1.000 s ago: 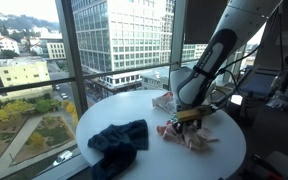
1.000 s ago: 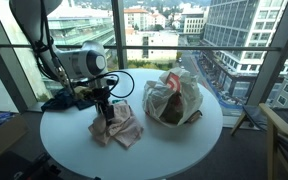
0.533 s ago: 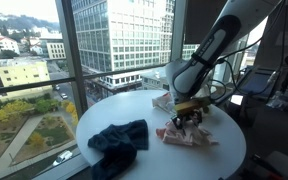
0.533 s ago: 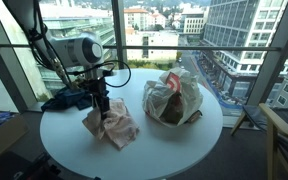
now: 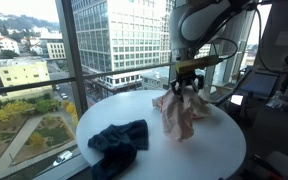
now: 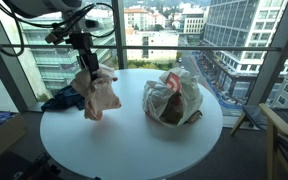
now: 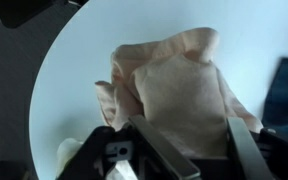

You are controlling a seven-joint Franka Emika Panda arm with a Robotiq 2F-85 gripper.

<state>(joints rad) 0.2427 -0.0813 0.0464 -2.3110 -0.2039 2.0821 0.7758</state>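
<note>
1. The gripper [image 5: 189, 78] is clamped on the top of the pink cloth [image 5: 181, 112]. A second ago the cloth lay crumpled on the round table [image 5: 224, 150]; now it hangs above it.
2. A dark blue cloth [image 5: 119, 140] lies well apart (towards the window), and a stuffed plastic bag [image 6: 172, 98] sits near the hanging cloth.
3. Count: two cloths, one bag.

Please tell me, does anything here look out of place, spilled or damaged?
Nothing is spilled or broken. The dark blue cloth lies crumpled at the edge of the table, and the plastic bag bulges. The pink cloth hangs bunched from the gripper.
</note>
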